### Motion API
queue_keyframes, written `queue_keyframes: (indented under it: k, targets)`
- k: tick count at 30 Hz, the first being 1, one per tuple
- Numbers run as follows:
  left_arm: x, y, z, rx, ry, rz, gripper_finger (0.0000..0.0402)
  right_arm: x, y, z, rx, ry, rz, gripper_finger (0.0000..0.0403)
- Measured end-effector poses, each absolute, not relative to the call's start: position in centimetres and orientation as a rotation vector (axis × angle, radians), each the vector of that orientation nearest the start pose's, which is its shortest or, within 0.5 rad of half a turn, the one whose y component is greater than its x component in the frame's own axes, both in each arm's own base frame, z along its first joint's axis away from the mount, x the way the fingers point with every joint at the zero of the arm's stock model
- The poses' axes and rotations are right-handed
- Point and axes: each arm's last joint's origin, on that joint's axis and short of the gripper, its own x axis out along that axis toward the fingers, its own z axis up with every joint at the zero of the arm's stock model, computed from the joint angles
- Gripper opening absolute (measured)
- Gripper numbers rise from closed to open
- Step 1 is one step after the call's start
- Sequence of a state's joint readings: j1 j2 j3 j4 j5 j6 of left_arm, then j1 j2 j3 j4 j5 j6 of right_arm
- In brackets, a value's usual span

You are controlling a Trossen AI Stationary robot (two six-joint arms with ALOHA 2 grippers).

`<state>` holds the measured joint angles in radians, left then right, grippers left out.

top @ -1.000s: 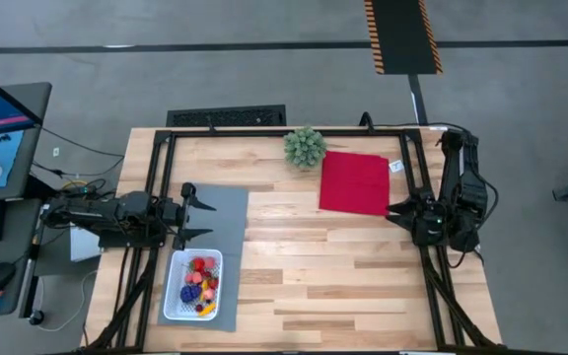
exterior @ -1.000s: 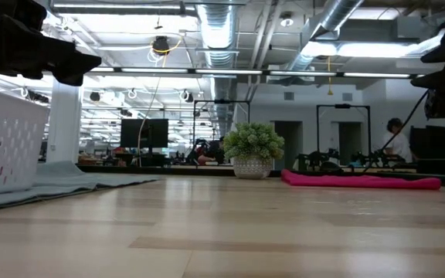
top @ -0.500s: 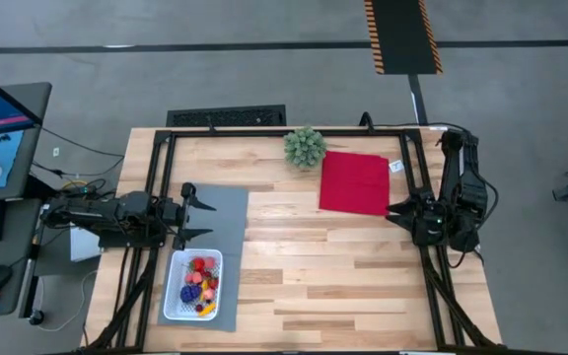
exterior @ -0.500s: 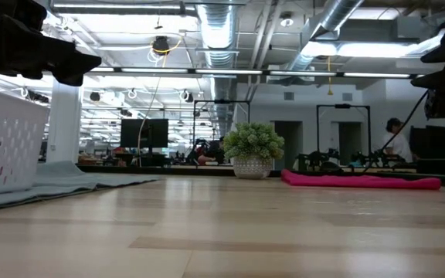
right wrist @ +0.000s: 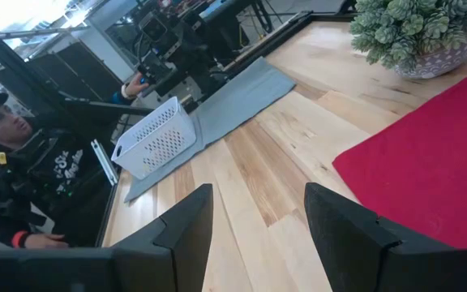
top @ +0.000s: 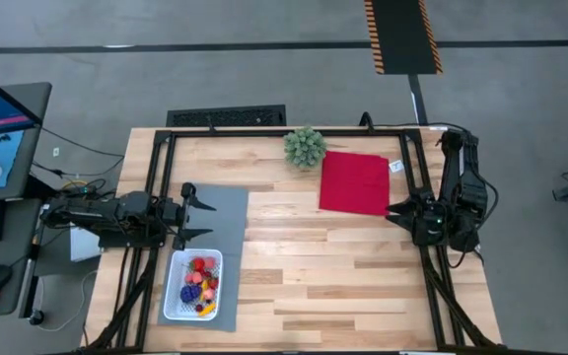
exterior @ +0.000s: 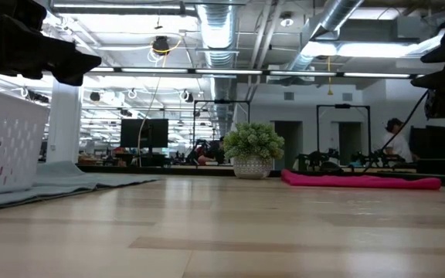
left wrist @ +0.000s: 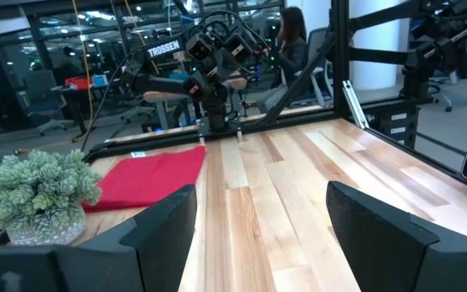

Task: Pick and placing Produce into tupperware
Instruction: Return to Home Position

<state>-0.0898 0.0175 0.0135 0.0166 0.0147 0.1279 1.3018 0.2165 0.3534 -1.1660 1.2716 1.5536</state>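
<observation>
The tupperware [top: 193,285], a white perforated container, stands by its base on the near part of a grey mat [top: 221,212]. The produce [top: 201,280], small red, pink, yellow and purple pieces, lies inside it. My left gripper [top: 203,211] hovers open above the mat, just beyond the tupperware's far side, its fingers pointing toward the table's right. My right gripper [top: 394,212] waits open at the table's right edge, beside the red cloth. The right wrist view shows the tupperware [right wrist: 156,138] far off; the low view shows its wall [exterior: 6,139].
A red cloth square [top: 355,182] lies flat at the far right. A green bushy plant [top: 305,146] in a small pot stands at the far edge. Bare wood runs between mat and cloth. A black frame rims the table. A person [right wrist: 6,162] sits beyond the left side.
</observation>
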Motion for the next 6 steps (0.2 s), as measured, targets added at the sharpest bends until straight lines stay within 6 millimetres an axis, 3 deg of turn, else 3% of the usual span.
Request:
queue_keyframes:
  k: [6]
  targets:
    - [9.75, -0.92, 16.83, 0.134, -0.019, -0.104, 0.0269, 3.62, 2.74, 18.78, 0.556, 0.219, -0.177, 0.0219]
